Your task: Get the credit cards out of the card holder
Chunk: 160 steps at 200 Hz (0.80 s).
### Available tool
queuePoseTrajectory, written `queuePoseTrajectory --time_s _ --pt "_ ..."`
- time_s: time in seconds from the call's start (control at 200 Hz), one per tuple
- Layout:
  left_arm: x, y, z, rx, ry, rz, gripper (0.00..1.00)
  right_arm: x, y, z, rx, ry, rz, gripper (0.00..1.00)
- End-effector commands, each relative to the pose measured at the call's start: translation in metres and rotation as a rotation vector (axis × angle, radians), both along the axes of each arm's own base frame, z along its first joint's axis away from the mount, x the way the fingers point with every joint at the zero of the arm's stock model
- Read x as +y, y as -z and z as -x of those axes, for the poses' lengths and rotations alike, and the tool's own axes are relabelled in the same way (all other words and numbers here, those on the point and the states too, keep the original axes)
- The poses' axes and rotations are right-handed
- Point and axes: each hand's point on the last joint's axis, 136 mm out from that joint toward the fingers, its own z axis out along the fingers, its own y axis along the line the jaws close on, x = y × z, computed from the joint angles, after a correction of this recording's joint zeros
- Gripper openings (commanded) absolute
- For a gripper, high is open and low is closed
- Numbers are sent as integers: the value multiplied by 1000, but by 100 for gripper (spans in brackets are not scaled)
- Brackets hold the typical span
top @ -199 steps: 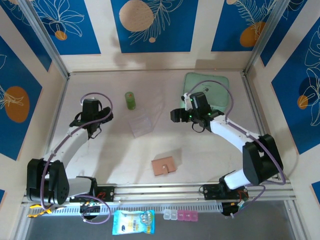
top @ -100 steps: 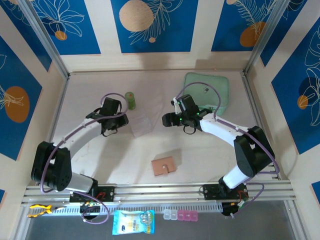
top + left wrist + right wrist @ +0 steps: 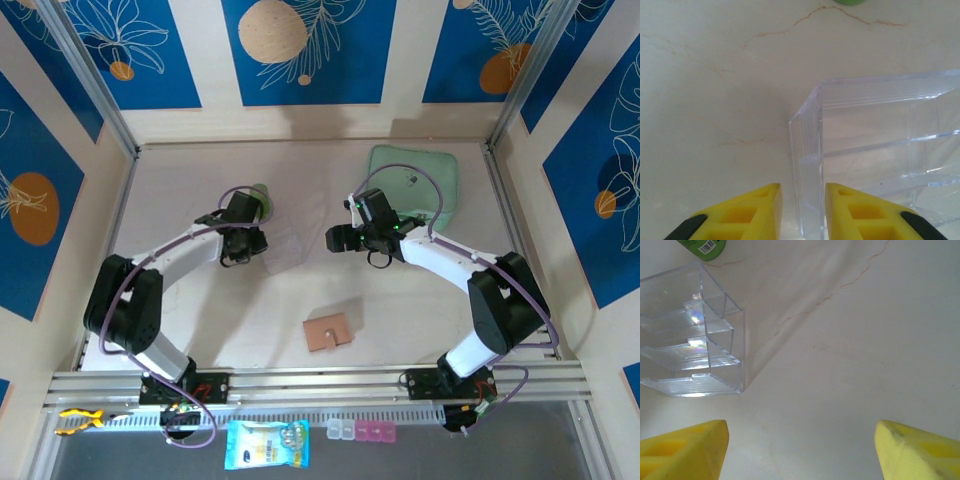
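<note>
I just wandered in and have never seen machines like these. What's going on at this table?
Two robot arms are busy at a clear tiered plastic box in the middle of the table. The left gripper has its yellow fingers close together on either side of the box's side wall; whether they pinch it yet is unclear. The right gripper hangs wide open beside the box, holding nothing. A closed tan wallet lies untouched nearer the arms' bases.
</note>
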Motion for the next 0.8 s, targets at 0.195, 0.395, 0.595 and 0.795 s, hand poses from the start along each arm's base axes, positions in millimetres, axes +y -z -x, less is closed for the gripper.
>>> queuePoseTrajectory --time_s 0.195,0.395,0.595,0.795 --pt "-8 2 -9 14 5 -15 23 -3 -11 2 -13 18 7 78" --pt "-8 10 -5 33 10 -24 20 -6 -10 4 -11 28 10 77" --pt "-10 12 -6 37 24 -28 13 -9 -11 6 -16 35 16 77" --pt "-17 5 -11 29 64 -43 5 -12 -14 7 -24 41 24 77"
